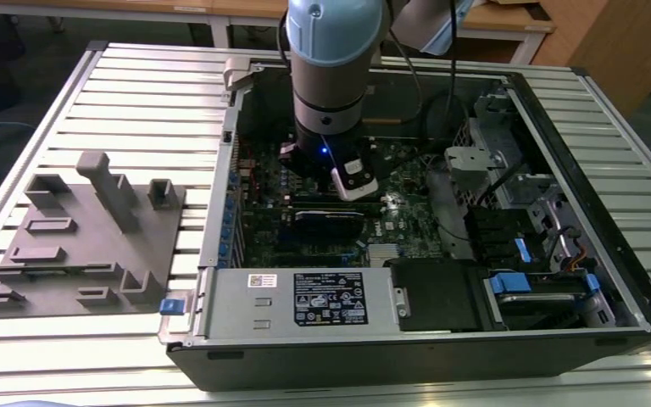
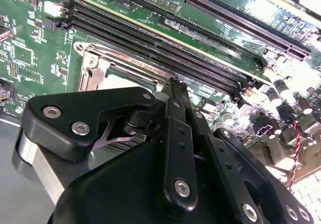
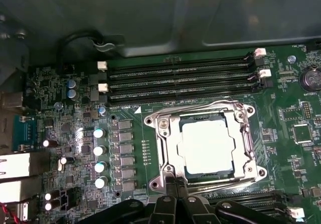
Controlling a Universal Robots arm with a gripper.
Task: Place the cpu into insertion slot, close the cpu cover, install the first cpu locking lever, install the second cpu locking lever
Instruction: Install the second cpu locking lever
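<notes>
The slatted metal bench [image 1: 133, 93] carried an open computer case [image 1: 597, 254] and a grey fixture block [image 1: 88, 246] at the exterior view's left. Inside the case, the cpu [image 3: 207, 146] sat in the insertion slot [image 3: 186, 171], the cpu cover [image 3: 170, 138] closed over it (levers along its edges). The end effector [image 3: 173, 184] hung at the cover's rim, fingers pressed together, walls close around.

Slatted metal table [image 1: 99, 102], wooden desks [image 1: 518, 21]
</notes>
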